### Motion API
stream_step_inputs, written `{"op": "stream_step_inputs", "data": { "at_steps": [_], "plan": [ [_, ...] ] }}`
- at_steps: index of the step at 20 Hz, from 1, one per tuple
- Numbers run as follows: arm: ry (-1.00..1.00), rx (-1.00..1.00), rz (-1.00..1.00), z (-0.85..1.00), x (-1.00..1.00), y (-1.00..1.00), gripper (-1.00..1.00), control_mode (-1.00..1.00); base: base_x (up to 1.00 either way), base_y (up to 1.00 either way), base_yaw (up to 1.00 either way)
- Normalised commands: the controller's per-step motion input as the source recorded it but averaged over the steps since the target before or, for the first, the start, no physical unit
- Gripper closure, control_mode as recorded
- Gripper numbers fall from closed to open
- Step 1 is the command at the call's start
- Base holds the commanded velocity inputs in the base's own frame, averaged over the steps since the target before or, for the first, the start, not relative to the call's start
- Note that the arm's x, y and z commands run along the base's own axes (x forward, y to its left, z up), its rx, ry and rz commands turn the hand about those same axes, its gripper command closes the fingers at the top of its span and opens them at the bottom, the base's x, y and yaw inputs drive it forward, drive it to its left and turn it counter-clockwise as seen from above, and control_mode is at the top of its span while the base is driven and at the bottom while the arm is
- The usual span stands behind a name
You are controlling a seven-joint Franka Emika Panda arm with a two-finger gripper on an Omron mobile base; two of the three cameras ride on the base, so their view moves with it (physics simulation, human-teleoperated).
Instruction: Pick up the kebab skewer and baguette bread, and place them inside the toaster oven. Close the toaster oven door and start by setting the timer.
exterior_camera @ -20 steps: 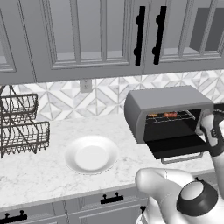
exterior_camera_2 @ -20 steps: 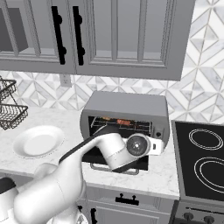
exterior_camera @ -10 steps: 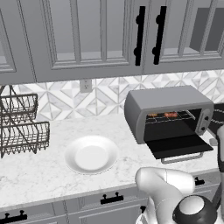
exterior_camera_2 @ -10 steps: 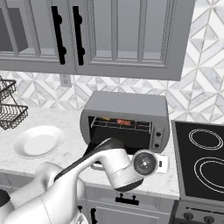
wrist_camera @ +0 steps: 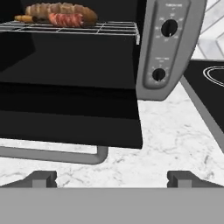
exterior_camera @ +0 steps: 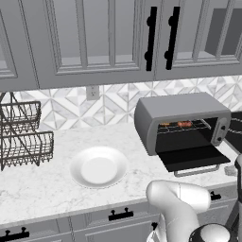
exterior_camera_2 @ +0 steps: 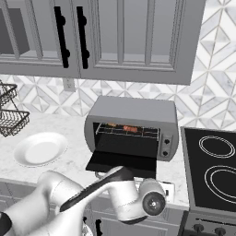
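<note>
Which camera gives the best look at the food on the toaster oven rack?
The hand view. It looks straight into the open toaster oven, where the baguette bread and kebab skewer lie close together on the rack. The left base view and right base view show them as small orange and red specks on the rack.

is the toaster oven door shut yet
No, the toaster oven door hangs folded down in front of the toaster oven, with the rack exposed.

The robot arm (exterior_camera_2: 69, 203) is white, smooth and round; its joints are dark rings; two small grey fingertips (wrist_camera: 43, 178).
</note>
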Motion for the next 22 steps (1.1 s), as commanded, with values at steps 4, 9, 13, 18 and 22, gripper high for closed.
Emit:
{"op": "stream_step_inputs", "data": {
  "at_steps": [4,9,13,18,22],
  "plan": [
    [-0.11,0.0,0.11,-0.46,-0.02,0.06,-1.0,-1.0,0.0,0.0,0.0],
    [-0.04,0.0,0.01,-0.22,0.0,0.28,-1.0,-1.0,0.0,0.0,0.0],
    [-0.02,0.0,0.0,-0.05,0.0,0.23,-1.0,-1.0,0.0,0.0,0.0],
    [0.0,0.0,0.0,-0.02,0.02,0.2,-1.0,-1.0,0.0,0.0,0.0],
    [0.0,0.01,0.01,-0.04,0.07,0.03,-1.0,-1.0,0.0,0.0,0.0]
  ]
}}
